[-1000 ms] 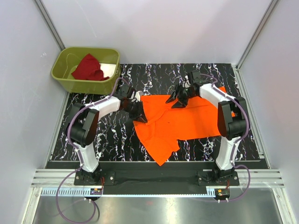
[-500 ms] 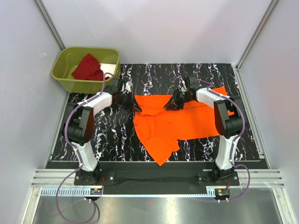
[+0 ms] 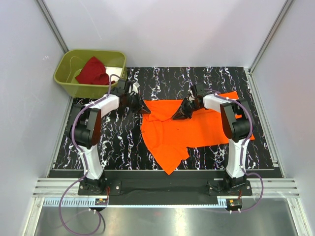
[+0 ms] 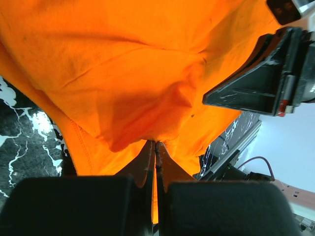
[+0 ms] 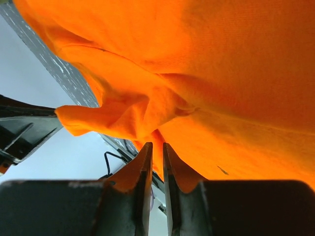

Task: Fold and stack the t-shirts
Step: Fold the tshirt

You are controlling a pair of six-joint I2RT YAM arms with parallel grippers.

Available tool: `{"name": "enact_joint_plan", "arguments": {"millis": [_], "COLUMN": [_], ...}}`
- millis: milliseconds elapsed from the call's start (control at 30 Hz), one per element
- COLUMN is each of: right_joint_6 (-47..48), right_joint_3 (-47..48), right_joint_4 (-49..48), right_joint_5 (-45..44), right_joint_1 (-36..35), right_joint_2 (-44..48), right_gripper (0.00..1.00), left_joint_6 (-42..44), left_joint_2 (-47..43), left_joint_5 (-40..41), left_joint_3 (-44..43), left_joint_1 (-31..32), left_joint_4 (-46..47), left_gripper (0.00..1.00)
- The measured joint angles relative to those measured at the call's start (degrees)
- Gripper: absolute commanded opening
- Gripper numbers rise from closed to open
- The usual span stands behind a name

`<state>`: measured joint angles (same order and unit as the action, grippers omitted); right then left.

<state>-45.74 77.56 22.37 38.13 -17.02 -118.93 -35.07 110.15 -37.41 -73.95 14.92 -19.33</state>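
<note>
The large orange t-shirt lies rumpled across the middle of the black marbled table. My left gripper is shut on its far left edge, with cloth pinched between the tips. My right gripper is slightly open at a fold of the same shirt near its far edge, and cloth fills that view. The dark red t-shirt lies crumpled inside the olive-green bin at the back left.
The bin stands off the table's far left corner, close behind my left arm. The enclosure's metal posts and white walls ring the table. The shirt's lower flap hangs toward the near edge.
The left gripper has drawn toward the far edge of the shirt and the right one slightly toward the near edge. The left one has moved back and left, pulling the shirt's upper left edge with it.
</note>
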Motion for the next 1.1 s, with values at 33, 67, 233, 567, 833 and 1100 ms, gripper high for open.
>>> {"name": "enact_joint_plan", "arguments": {"millis": [33, 67, 233, 567, 833, 1100], "right_joint_6": [-0.15, -0.26, -0.59, -0.92, -1.79, -2.32], "right_joint_3": [0.02, 0.02, 0.09, 0.98, 3.67, 4.7], "right_joint_4": [-0.04, 0.07, -0.04, 0.02, 0.26, 1.75], "right_joint_5": [0.0, -0.02, -0.09, -1.16, -1.57, -2.97], "right_joint_1": [-0.13, -0.28, -1.01, -1.81, -1.88, -2.45], "right_joint_2": [-0.2, -0.35, -1.16, -3.26, -5.38, -5.75], "right_gripper": [0.21, 0.2, 0.2, 0.29, 0.29, 0.26], "left_joint_6": [0.0, 0.0, 0.0, 0.0, 0.0, 0.0], "left_joint_2": [0.0, 0.0, 0.02, 0.24, 0.24, 0.24], "left_joint_5": [-0.02, 0.0, 0.0, -0.15, -0.39, -1.07], "left_joint_3": [-0.11, -0.17, -0.17, -0.17, -0.17, -0.17], "left_joint_1": [-0.13, -0.26, -0.7, -0.92, -0.96, -0.96], "left_joint_4": [0.0, 0.04, 0.0, 0.02, 0.33, 1.05], "left_gripper": [0.0, 0.0, 0.0, 0.0, 0.0, 0.0]}}
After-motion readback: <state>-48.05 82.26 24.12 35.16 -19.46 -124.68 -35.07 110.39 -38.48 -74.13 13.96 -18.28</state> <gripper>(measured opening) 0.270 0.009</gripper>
